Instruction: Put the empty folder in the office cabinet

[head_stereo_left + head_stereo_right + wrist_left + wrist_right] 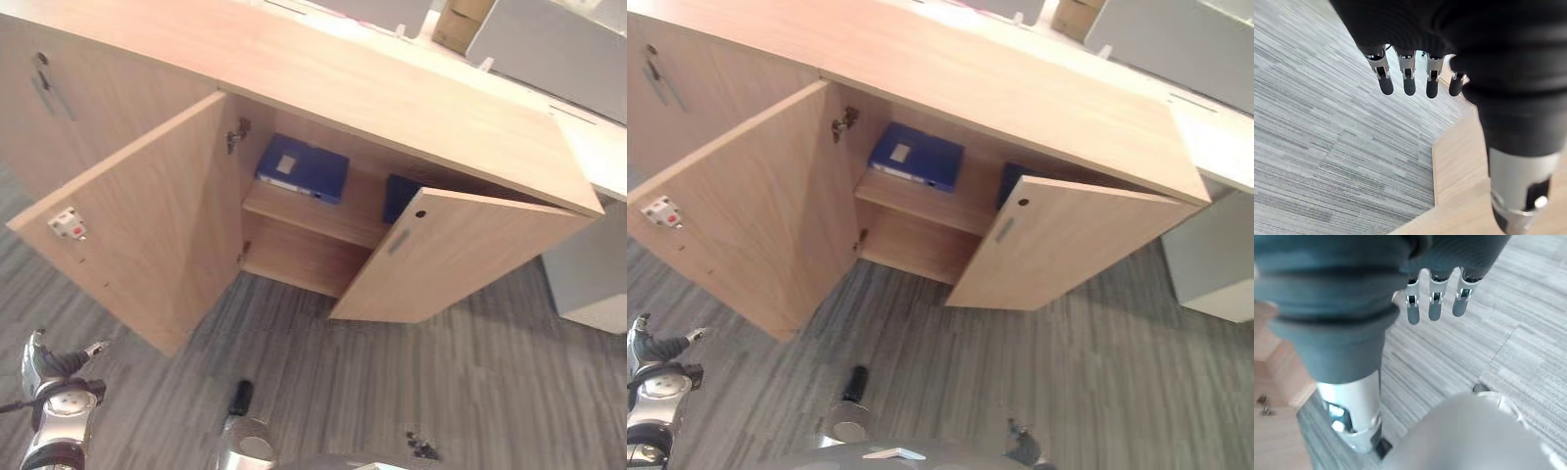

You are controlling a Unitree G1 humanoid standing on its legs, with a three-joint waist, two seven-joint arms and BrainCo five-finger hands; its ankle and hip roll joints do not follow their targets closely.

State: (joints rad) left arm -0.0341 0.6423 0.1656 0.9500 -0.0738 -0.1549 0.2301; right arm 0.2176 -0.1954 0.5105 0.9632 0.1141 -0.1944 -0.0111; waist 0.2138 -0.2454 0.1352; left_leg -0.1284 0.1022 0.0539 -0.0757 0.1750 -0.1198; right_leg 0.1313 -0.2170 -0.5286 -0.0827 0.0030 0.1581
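Observation:
A blue folder lies flat on the upper shelf of the wooden office cabinet. A second blue folder on the same shelf is partly hidden behind the right door, which stands half open. The left door is swung wide open. My left hand hangs over the grey floor near a wooden edge, fingers straight and holding nothing. Down by the floor, my right hand is open too, with nothing in it.
Below the shelf, the lower compartment is bare. A closed cabinet door with a handle is at the far left. A grey unit stands right of the cabinet. A cardboard box sits behind the top.

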